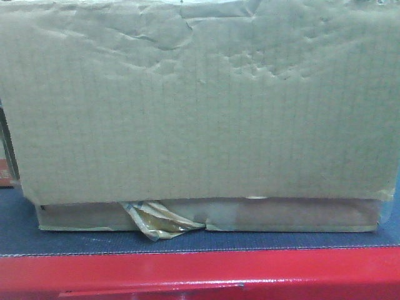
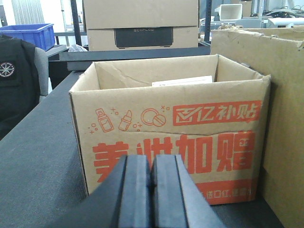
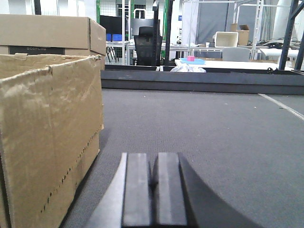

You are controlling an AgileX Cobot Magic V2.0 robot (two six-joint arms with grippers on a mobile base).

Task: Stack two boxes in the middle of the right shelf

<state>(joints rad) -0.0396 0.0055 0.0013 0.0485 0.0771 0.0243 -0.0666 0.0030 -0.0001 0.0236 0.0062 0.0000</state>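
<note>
In the front view a large plain brown box [image 1: 200, 106] with a dented face fills the frame. It rests on a thin flat box [image 1: 281, 215] that has a yellowish tape tuft [image 1: 156, 222] at its front. Both sit on a dark blue cloth. The shelf is out of view. My left gripper [image 2: 151, 164] is shut and empty, low over a grey mat, with a plain brown carton wall [image 2: 285, 118] to its right. The right gripper [image 3: 153, 161] is also shut and empty, with a plain brown carton [image 3: 47, 133] close on its left.
An open carton with red print [image 2: 166, 137] stands right in front of the left gripper. A closed carton [image 2: 140, 23] and a blue bin [image 2: 31, 33] are behind. A dark rail [image 3: 199, 80] bounds the grey mat [image 3: 213, 133]. The platform's red edge [image 1: 200, 272] runs along the front.
</note>
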